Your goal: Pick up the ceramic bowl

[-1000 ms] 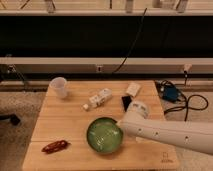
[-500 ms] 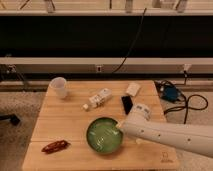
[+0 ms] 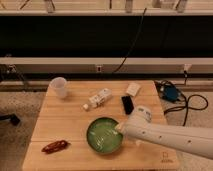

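A round, shallow, glossy green ceramic bowl (image 3: 101,136) sits on the light wooden surface (image 3: 60,122), near its front edge and about midway across. The white robot arm (image 3: 170,137) reaches in from the right, and its tool (image 3: 120,129) sits at the bowl's right rim, jaws apart, with nothing clamped. A small red object (image 3: 55,146) lies left of the bowl. Behind the bowl lie a white bottle (image 3: 97,99) on its side, a flat black rectangular object (image 3: 128,104) and a small white box (image 3: 133,89). A translucent white cup (image 3: 58,87) stands upright at the far left corner.
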`<action>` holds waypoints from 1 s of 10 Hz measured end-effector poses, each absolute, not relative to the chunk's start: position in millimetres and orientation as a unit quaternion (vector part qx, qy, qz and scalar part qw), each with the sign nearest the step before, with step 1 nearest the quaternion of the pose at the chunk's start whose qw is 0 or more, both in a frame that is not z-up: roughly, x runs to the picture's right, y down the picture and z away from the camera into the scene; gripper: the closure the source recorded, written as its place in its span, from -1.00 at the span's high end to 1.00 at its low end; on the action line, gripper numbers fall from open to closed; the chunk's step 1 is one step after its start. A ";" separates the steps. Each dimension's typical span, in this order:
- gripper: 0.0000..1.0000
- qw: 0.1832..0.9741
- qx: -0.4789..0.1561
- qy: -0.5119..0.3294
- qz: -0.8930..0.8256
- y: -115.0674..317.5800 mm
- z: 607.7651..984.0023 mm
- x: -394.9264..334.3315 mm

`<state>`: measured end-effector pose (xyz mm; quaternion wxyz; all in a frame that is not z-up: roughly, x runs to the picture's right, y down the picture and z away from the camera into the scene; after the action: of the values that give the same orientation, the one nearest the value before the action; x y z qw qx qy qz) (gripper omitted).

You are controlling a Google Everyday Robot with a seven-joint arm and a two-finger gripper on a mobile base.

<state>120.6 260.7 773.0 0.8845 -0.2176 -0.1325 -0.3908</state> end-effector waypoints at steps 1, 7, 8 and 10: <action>0.60 0.885 -0.218 -0.135 -0.389 263.4 775.4 122.3; 0.60 0.883 -0.222 -0.154 -0.384 270.7 784.1 125.6; 0.60 0.882 -0.222 -0.158 -0.384 270.9 784.4 126.7; 0.60 0.881 -0.224 -0.164 -0.382 271.8 784.9 128.0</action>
<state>128.0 271.8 784.9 0.8815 -0.2240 -0.1635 -0.3823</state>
